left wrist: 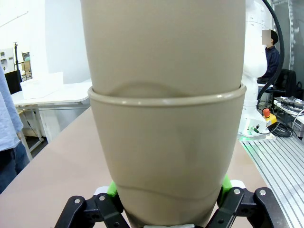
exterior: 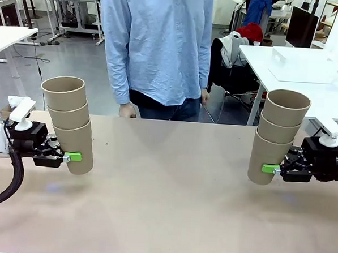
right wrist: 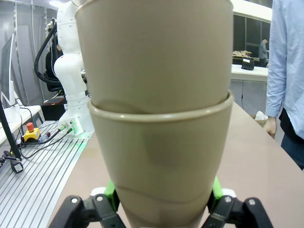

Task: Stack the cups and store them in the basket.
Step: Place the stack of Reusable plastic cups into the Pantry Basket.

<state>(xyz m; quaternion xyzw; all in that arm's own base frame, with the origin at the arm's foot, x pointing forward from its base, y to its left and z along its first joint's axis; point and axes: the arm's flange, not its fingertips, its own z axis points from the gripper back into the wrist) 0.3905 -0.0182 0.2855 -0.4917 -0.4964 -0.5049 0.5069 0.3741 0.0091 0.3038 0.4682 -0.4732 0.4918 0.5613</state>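
Two stacks of tan paper cups stand held above the table. At the left, a stack of three cups (exterior: 70, 124) leans a little leftward, and my left gripper (exterior: 71, 156) is shut on its bottom cup (left wrist: 164, 156). At the right, another stack of three cups (exterior: 277, 135) leans rightward, with my right gripper (exterior: 271, 169) shut on its lowest cup (right wrist: 159, 152). Green pads (left wrist: 112, 189) press both sides of each bottom cup. The basket is out of view.
A person in a light blue shirt (exterior: 156, 41) stands at the far edge of the table (exterior: 172, 177), hands hanging down. Between the two stacks the tabletop is bare. White tables (exterior: 308, 71) and chairs stand farther back.
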